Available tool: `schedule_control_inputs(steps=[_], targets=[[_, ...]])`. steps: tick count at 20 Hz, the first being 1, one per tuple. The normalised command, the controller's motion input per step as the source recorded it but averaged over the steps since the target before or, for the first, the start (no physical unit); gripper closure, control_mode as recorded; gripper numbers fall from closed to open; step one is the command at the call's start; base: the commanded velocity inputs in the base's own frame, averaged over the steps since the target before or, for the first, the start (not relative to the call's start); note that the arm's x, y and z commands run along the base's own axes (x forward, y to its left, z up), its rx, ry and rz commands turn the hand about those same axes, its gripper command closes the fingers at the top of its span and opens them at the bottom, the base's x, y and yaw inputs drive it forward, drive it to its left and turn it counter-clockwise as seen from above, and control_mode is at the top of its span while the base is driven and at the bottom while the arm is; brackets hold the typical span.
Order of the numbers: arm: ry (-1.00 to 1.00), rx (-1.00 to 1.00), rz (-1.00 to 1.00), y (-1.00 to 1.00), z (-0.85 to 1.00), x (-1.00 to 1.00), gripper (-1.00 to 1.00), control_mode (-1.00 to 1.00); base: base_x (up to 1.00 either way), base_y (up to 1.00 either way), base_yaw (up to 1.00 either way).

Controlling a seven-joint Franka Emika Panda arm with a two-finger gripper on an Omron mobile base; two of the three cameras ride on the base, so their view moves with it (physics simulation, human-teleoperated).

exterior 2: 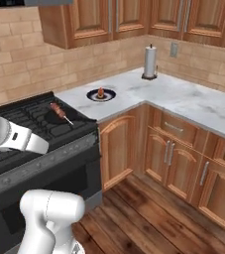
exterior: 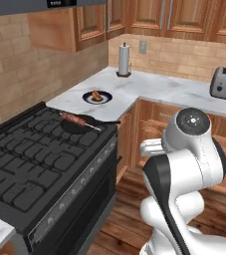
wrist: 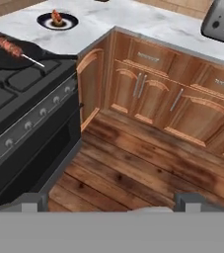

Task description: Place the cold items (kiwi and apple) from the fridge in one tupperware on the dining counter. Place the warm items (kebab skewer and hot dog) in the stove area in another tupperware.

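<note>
Warm-items step, approach stage, nothing picked yet. Landmark: the stove (exterior: 40, 159). The kebab skewer (exterior: 73, 119) lies in a dark pan (exterior: 84, 123) on the stove's front right burner; just right of the stove, on the marble desk (exterior: 149, 87), a hot dog (exterior: 97, 95) sits on a dark plate (exterior: 97, 97). Next move likely: reach over the stove to the skewer. Fingers (wrist: 29, 201) spread wide, holding and touching nothing, hanging over the wood floor (wrist: 133, 168).
</note>
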Motion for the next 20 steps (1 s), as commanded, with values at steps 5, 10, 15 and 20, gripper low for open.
schedule_control_inputs(steps=[5, 10, 15, 20], targets=[[0.00, 0.00, 0.00, 0.00, 0.00, 0.00, -1.00, 1.00, 0.52, -0.59, 0.16], [0.00, 0.00, 0.00, 0.00, 0.00, 0.00, -1.00, 1.00, 0.49, -0.42, 0.12], [0.00, 0.00, 0.00, 0.00, 0.00, 0.00, -1.00, 1.00, 0.40, -0.43, 0.06], [0.00, 0.00, 0.00, 0.00, 0.00, 0.00, -1.00, 1.00, 0.43, -0.49, 0.13]])
